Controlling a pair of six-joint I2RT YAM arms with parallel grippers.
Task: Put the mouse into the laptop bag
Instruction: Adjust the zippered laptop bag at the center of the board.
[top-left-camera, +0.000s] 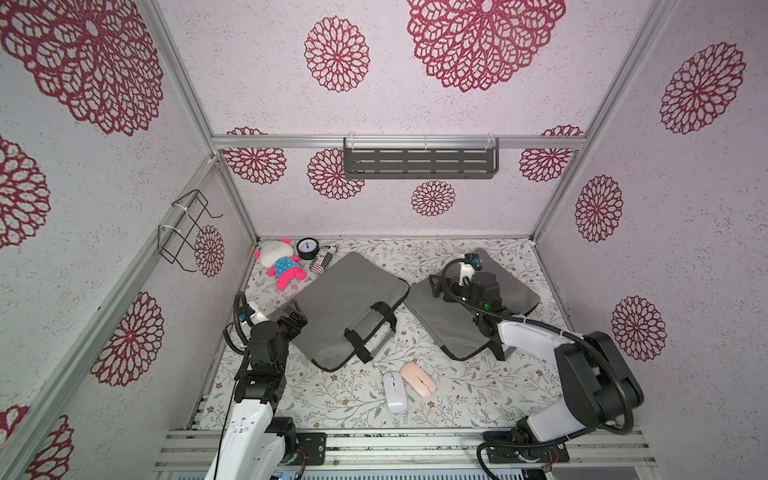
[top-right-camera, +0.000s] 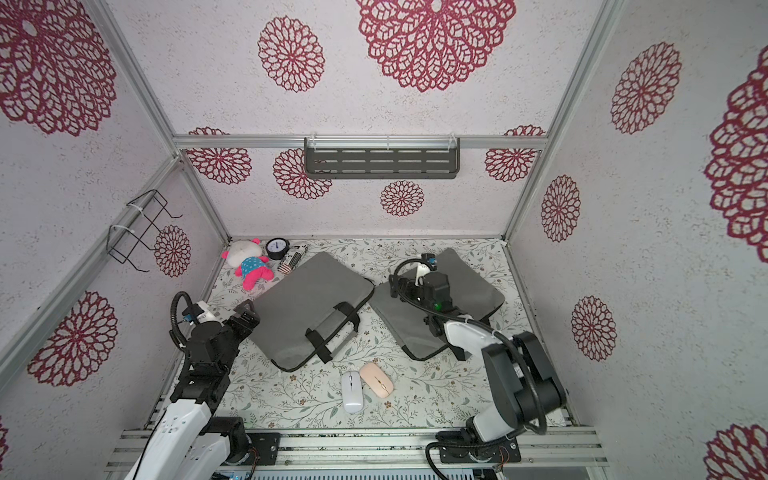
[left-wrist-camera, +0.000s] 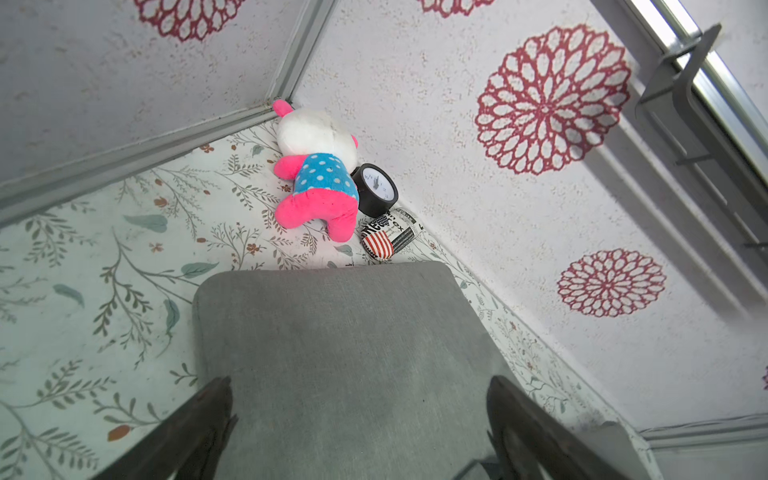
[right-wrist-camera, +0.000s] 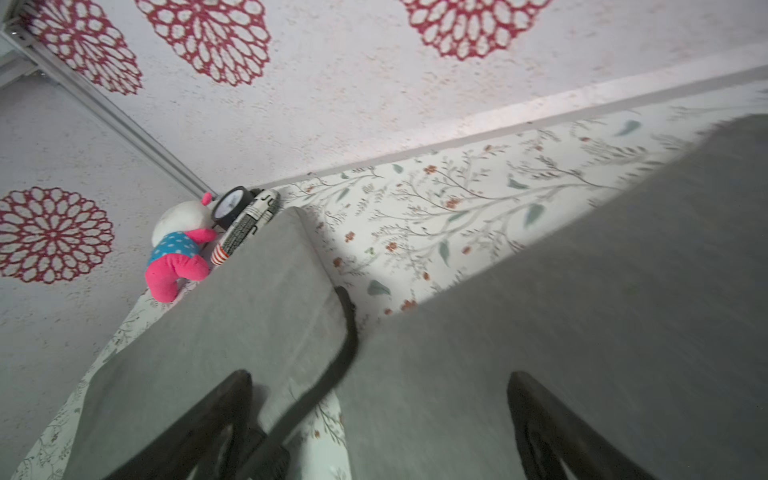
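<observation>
Lying on the floral mat (top-left-camera: 332, 407) toward the front rail, as I see it from here: white mouse (top-left-camera: 395, 391) and pink mouse (top-left-camera: 418, 379), just beside each other, well apart from both arms; neither is in a bag.

Laptop bag (top-left-camera: 345, 291): grey, flat; handles (top-left-camera: 370, 328) folded over its top face on the side toward the mice; no open mouth to be seen.

Second laptop bag (top-left-camera: 432, 322): grey, flat, just beside the first; partly under the right arm.

Left gripper (left-wrist-camera: 357, 388): fingers spread wide, well above the corner of the handled bag, no cloth between them; holding nothing.

Right gripper (right-wrist-camera: 380, 384): fingers likewise wide, over the edge of the second bag by the gap between the two; holding nothing; its wrist view is smeared, so contact cannot be judged.

Sundries, far left corner: plush toy (top-left-camera: 280, 266), small clock (top-left-camera: 307, 248), printed pouch (top-left-camera: 323, 258); no part of the job.

Step in hand, by my judgement: getting a bag open before a mouse is fetched; which bag is meant I cannot tell.

Handling notes: pinch only the top layer at the mouth, not the full thickness; close firmly, since soft cloth slips; lift just enough to make a gap; keep the handles clear; hold the lip up with one arm while the other takes a mouse by its sides.
</observation>
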